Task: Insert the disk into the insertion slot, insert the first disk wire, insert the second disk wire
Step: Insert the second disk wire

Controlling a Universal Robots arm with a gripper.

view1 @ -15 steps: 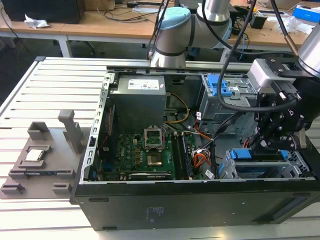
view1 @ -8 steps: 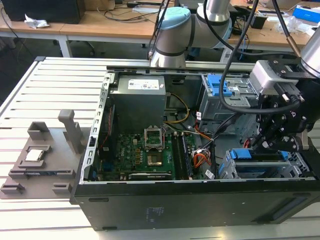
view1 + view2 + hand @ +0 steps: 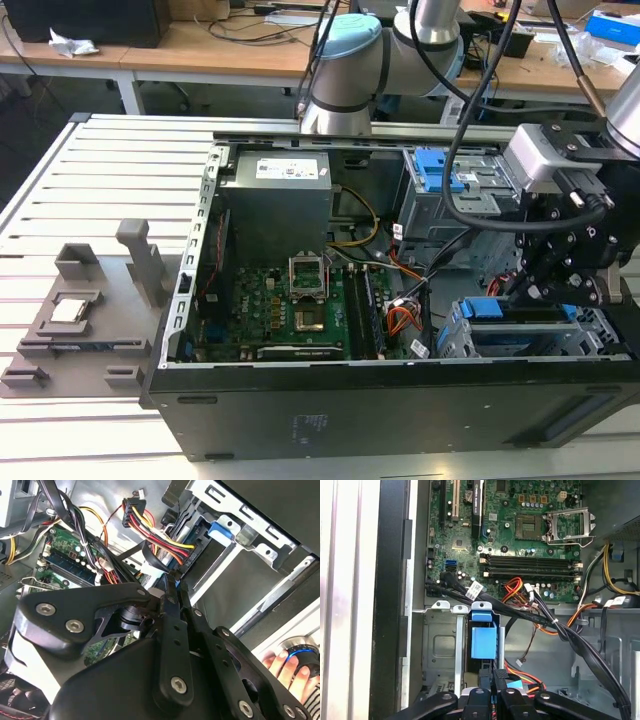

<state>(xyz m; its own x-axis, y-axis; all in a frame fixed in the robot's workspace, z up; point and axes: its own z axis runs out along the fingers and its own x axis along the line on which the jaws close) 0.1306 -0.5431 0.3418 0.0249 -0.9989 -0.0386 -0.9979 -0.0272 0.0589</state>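
Note:
The disk [image 3: 505, 310], framed by its blue carrier, lies inside the insertion slot [image 3: 455, 342], the low grey bay at the case's front corner on the exterior view's right. My gripper [image 3: 540, 292] hangs right over the disk's end. In the first wrist view the blue carrier tab [image 3: 484, 641] sits in the slot [image 3: 440, 645] just ahead of my gripper [image 3: 495, 679]. My gripper [image 3: 172, 585] is shut on the connector end of a thin black disk wire. The connector is pressed against the disk's edge beside a blue tab [image 3: 222, 530].
A taller grey cage with a blue latch [image 3: 440, 170] stands behind the slot. The power supply [image 3: 275, 200] and motherboard [image 3: 290, 300] fill the case. Black cable bundles [image 3: 560, 630] cross beside the slot. A grey fixture [image 3: 80, 310] lies on the table. A person's hand [image 3: 285, 662] shows nearby.

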